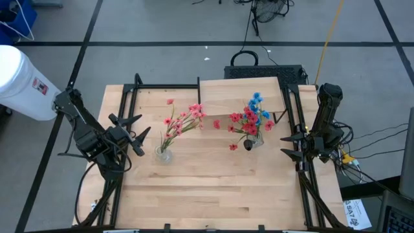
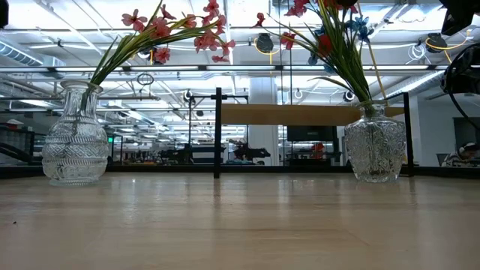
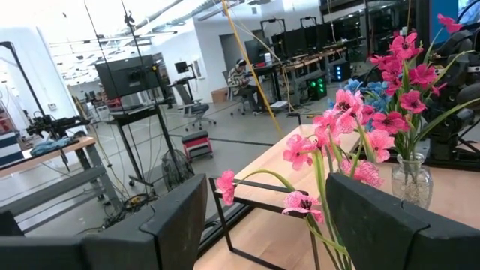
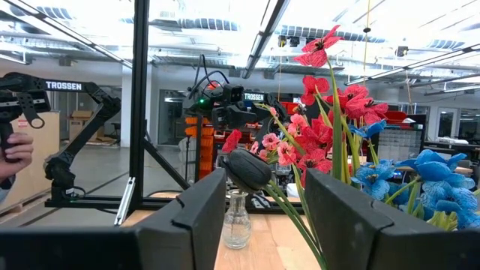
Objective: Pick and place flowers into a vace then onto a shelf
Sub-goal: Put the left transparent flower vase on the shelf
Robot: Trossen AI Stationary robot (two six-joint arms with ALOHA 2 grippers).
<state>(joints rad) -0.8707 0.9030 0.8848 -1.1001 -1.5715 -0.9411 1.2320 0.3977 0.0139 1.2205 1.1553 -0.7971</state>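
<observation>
Two clear glass vases stand upright on the tabletop. The left vase [image 1: 163, 154] [image 2: 75, 146] holds pink flowers [image 1: 184, 120] [image 3: 337, 139] that lean toward the far right. The right vase [image 1: 253, 142] [image 2: 375, 146] holds red, pink and blue flowers [image 1: 252, 116] [image 4: 330, 127]. The shelf [image 1: 242, 94] [image 2: 307, 114] stands at the table's far edge, just behind the right vase. My left gripper [image 1: 139, 127] [image 3: 266, 217] hovers open to the left of the left vase. My right gripper [image 1: 284, 145] [image 4: 266, 217] hovers open to the right of the right vase.
Black metal frame rails [image 1: 129, 103] [image 1: 301, 116] run along the table's left and right sides next to both arms. Bare tabletop [image 1: 220, 188] stretches between the vases and the near edge. In the right wrist view a person's hand [image 4: 15, 150] shows in the room beyond the table.
</observation>
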